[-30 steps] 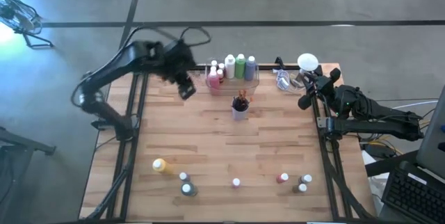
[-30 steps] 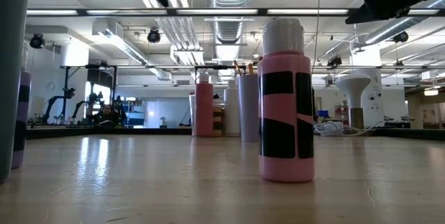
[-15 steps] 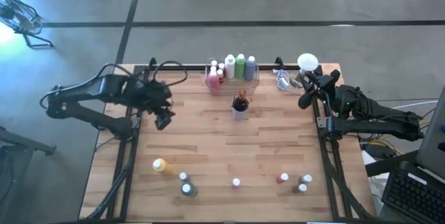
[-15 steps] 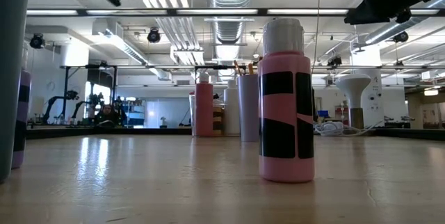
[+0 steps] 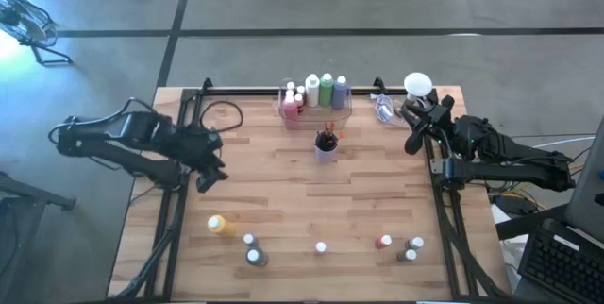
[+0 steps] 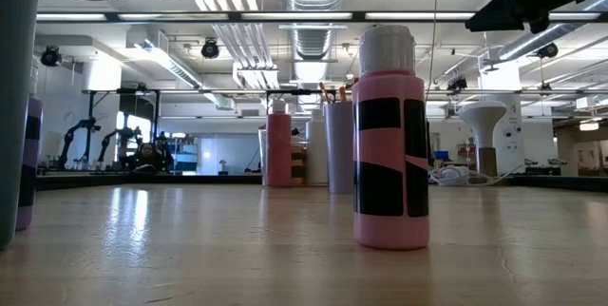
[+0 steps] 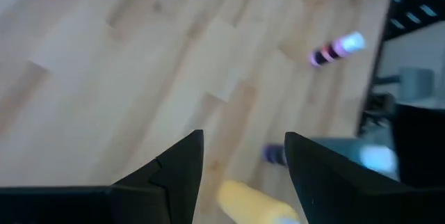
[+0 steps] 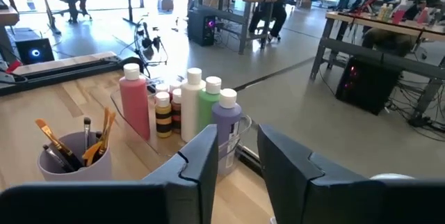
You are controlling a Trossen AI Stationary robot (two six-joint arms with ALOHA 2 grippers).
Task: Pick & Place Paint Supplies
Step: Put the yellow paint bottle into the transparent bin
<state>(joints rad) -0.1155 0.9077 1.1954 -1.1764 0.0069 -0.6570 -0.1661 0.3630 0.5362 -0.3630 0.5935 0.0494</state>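
Observation:
Several small paint bottles stand upright along the near edge: a yellow one (image 5: 217, 225), a pink one (image 5: 321, 247) (image 6: 389, 144), a red one (image 5: 383, 242) and grey-capped ones (image 5: 251, 249). Taller bottles stand in a clear bin (image 5: 316, 96) (image 8: 188, 109) at the far edge. A cup of paintbrushes (image 5: 326, 143) (image 8: 73, 151) stands in front of it. My left gripper (image 5: 208, 179) (image 7: 243, 158) hovers open over the table's left part, with the yellow bottle (image 7: 254, 203) ahead of it. My right gripper (image 5: 413, 132) (image 8: 236, 158) waits at the far right, narrowly open and holding nothing.
A white round object (image 5: 417, 84) and a clear plastic thing (image 5: 385, 108) lie at the far right corner beside my right arm. A black cable (image 5: 222, 115) loops on the far left. Bare wood (image 5: 283, 195) spans the table's middle.
My left gripper has swung away from the bin at the far edge, toward the table's left and near edges, and has come lower. It has stayed open and holds nothing. No bottle has moved.

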